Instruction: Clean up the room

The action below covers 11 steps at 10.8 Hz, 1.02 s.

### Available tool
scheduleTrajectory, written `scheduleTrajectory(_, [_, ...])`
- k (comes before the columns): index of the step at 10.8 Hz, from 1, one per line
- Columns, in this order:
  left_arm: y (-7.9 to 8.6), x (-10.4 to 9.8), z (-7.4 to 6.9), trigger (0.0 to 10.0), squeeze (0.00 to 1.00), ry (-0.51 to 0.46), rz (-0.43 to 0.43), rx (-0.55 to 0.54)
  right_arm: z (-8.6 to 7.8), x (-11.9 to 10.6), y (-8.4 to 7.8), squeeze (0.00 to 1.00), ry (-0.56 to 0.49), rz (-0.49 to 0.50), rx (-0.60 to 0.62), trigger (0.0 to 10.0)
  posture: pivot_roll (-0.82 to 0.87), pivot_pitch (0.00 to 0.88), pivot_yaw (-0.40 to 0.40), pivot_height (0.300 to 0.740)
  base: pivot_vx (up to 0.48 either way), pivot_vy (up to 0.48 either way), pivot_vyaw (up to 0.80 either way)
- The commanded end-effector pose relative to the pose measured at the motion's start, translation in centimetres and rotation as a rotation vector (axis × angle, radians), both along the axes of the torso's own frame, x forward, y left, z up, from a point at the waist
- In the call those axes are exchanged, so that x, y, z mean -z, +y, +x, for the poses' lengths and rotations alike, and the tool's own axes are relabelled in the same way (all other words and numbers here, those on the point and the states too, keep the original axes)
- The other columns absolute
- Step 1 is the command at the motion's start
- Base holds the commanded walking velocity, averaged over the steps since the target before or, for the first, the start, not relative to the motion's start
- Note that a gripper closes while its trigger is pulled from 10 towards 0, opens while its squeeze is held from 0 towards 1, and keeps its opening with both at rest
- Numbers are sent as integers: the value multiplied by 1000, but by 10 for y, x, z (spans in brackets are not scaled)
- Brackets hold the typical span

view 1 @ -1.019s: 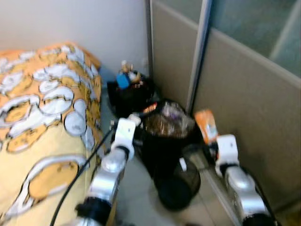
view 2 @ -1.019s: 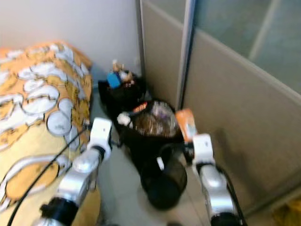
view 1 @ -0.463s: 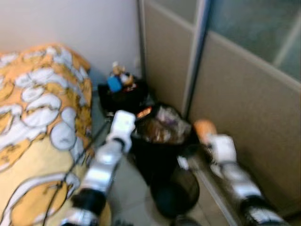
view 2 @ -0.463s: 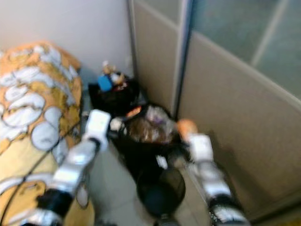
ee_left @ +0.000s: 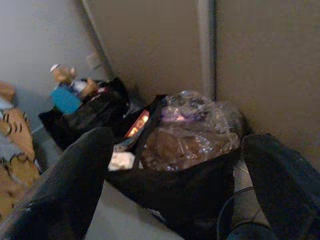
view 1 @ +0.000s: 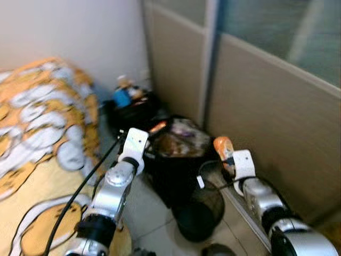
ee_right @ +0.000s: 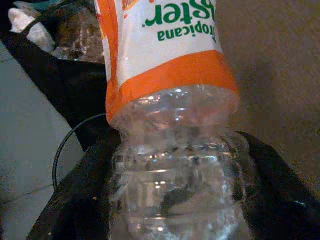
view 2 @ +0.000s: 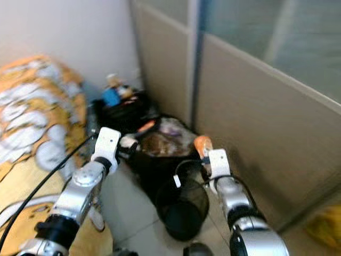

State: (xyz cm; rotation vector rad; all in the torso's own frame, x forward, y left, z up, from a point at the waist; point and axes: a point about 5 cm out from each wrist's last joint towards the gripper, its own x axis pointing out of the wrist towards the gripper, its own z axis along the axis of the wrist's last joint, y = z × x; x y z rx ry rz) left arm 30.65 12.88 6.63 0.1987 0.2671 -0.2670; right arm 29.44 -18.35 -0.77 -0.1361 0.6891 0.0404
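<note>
Right gripper (view 1: 230,164) clamps the clear orange-labelled plastic bottle (view 1: 224,151) upside down — beside the overfull black rubbish bag (view 1: 178,154); left gripper (ee_left: 175,185), nearer, gapes empty.

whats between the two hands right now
The full black trash bag sits between the left hand and the right hand holding the bottle, seen in both eye views.

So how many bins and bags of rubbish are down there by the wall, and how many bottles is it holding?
Full black rubbish bags: 1
Black wire mesh bins: 1
Black baskets of odds and ends in the corner: 1
Plastic bottles with an orange label, clamped in the right gripper: 1
Total: 4
</note>
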Motion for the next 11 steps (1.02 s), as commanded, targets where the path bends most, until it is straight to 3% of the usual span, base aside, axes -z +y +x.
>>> scheduleTrajectory(1, [8,-2,-1,10000,0,-1,23,-1,10,-9,8,0,-42,24,-5,10000,-125,13,112,714,0,0,0])
scheduleTrajectory(3, [26,-2,-21,10000,0,16,59,-10,21,-19,11,0,-78,21,43,10000,-45,87,121,714,0,0,0])
scheduleTrajectory(5, [30,-5,-45,10000,0,20,86,42,28,-26,17,0,-118,38,47,10000,23,153,141,714,0,0,0])
scheduleTrajectory(6, [23,-8,-70,10000,0,22,79,166,30,-27,22,0,-120,63,65,10000,79,207,160,714,0,0,0])
scheduleTrajectory(7, [15,-12,-82,10000,0,23,64,252,30,-27,24,0,-116,69,70,10000,93,221,161,714,0,0,0])
scheduleTrajectory(8, [-5,-20,-106,10000,0,46,-6,416,26,-22,28,0,-80,91,95,10000,111,255,155,714,0,0,0])
scheduleTrajectory(10, [-15,-30,-115,10000,0,65,-115,477,21,-16,30,0,-41,63,90,10000,113,271,150,714,0,0,0])
scheduleTrajectory(11, [-19,-42,-114,10000,0,19,-142,496,19,-14,27,0,-36,-32,55,10000,116,285,147,714,0,0,0])
